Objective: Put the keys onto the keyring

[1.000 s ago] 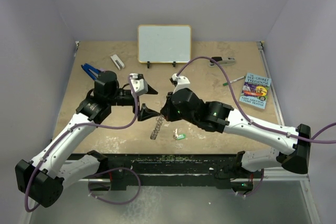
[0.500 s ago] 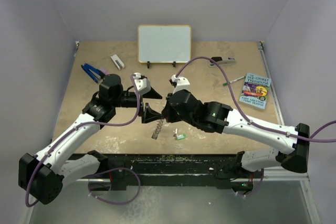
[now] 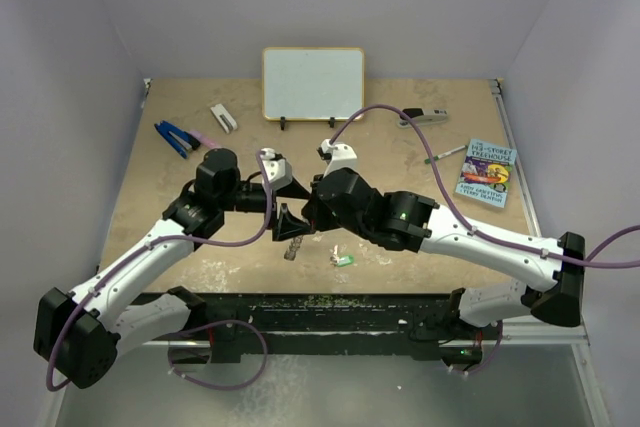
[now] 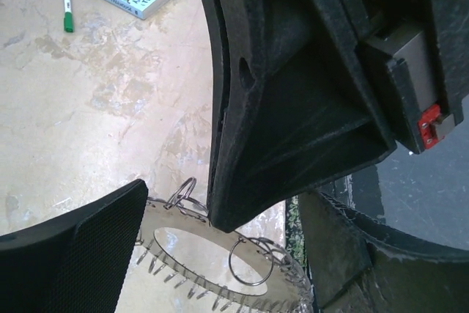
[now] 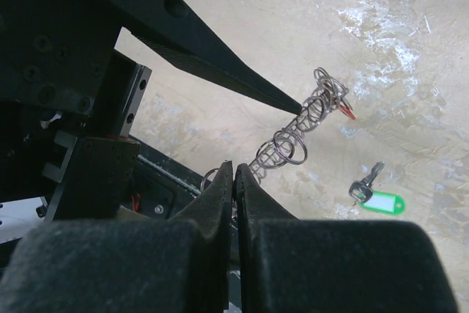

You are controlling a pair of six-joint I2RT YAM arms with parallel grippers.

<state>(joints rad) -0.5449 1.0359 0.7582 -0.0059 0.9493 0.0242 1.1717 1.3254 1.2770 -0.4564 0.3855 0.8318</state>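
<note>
While the keyring (image 5: 292,141) is stood on edge, right gripper (image 5: 234,170): fingers pressed together on its near rim.
Left gripper (image 3: 291,201): brought in toward the right gripper over the last second; jaws apart, now set astride the ring.
Green key (image 5: 375,197): left flat on the table (image 5: 410,56), near the ring, not threaded.
Red piece (image 5: 347,112): seen at the ring's far end; whether it is a threaded key cannot be told.
Meaning: a second, steadying grip on the ring is judged to be prepared; no key is held.
</note>
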